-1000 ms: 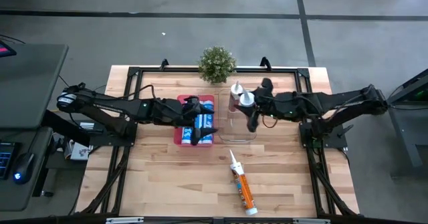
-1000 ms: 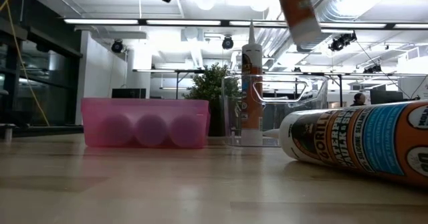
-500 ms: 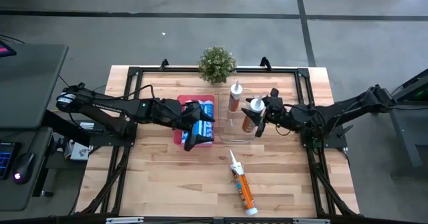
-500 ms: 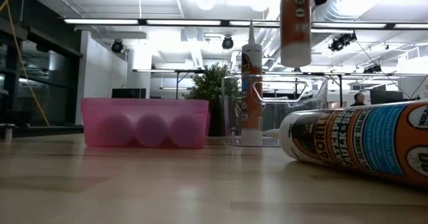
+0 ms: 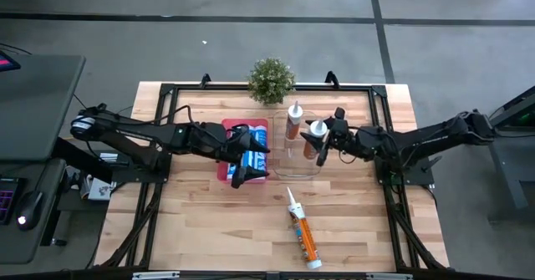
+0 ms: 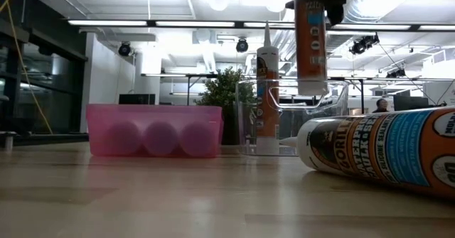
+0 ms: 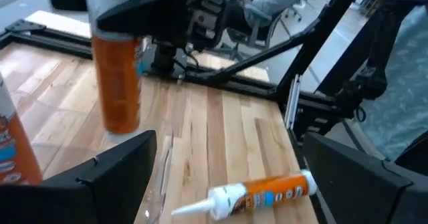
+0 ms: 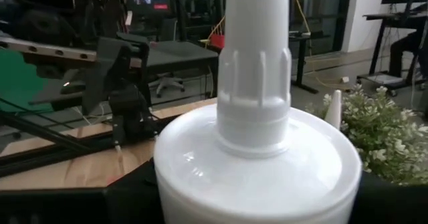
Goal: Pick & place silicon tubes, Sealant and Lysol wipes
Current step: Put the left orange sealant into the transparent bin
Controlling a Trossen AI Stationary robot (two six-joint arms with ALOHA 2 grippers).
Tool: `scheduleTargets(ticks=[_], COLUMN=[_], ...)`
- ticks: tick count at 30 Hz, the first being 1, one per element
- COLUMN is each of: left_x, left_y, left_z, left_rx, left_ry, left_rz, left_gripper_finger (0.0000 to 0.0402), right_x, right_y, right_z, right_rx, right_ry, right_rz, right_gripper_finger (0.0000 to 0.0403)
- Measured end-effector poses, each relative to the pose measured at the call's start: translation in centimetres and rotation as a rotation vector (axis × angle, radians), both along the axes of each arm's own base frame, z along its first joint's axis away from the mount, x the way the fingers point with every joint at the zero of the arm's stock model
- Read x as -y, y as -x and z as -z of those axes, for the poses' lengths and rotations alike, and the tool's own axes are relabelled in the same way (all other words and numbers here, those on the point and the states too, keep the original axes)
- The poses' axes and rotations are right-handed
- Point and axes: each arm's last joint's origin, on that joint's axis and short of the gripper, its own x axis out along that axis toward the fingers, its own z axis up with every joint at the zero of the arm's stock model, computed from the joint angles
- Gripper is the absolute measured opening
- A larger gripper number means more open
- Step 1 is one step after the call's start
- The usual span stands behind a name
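Note:
My right gripper is shut on an orange sealant tube, which is upright above the clear container. A second tube stands on its flat end inside that container. A third tube lies on its side on the table near the front. My left gripper is open and empty over the right edge of the pink bin. The Lysol wipes lie in that bin. My right gripper holds the tube by its upper end, just below the white cap. The fingers come level from the table's right side. The tube hangs upright, nozzle up, its flat end about level with the container's rim.
A small potted plant stands at the table's far edge behind the containers. A black frame runs around the work area. Bare wood lies at the near left and near right of the lying tube.
My right gripper has turned the held tube from tilted to upright. It has lowered the tube toward the clear container, so the flat end now hangs just over the rim.

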Motion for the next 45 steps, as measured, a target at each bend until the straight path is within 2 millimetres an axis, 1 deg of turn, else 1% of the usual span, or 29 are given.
scheduleTargets(ticks=[4,10,15,22,26,30,33,37,45], left_x=[0.0,-0.2,-0.2,-0.2,-0.2,-0.2,-0.2,-0.2,-0.2], left_y=[-0.3,-0.4,-0.4,-0.4,-0.4,-0.4,-0.4,-0.4,-0.4], left_z=[-0.1,-0.4,-0.5,-0.5,-0.5,-0.5,-0.5,-0.5,-0.5], left_rx=[0.024,0.056,0.064,0.063,0.063,0.063,0.064,0.064,0.063], left_ry=[0.01,0.024,0.031,0.041,0.041,0.041,0.044,0.043,0.045], left_rz=[-0.006,-0.076,-0.089,-0.095,-0.095,-0.095,-0.111,-0.116,-0.117], left_gripper_finger=[0.037,0.037,0.037,0.037,0.037,0.037,0.037,0.037,0.037], right_x=[0.7,1.6,2.4,3.5,3.6,3.5,3.6,3.6,3.6], right_y=[0.0,0.0,0.0,0.0,-0.3,-1.2,-1.7,-2.3,-2.8], right_z=[0.7,1.2,1.2,1.2,1.3,2.1,2.7,3.0,3.9], right_rx=[-0.019,-0.042,-0.061,-0.064,-0.056,-0.075,-0.084,-0.065,-0.107], right_ry=[0.005,0.025,0.056,0.07,0.07,0.067,0.067,0.069,0.059], right_rz=[-0.017,-0.059,-0.039,-0.063,-0.092,-0.116,-0.116,-0.113,-0.104], right_gripper_finger=[0.0193,0.0193,0.0193,0.0193,0.0193,0.0193,0.0193,0.0193,0.0193])
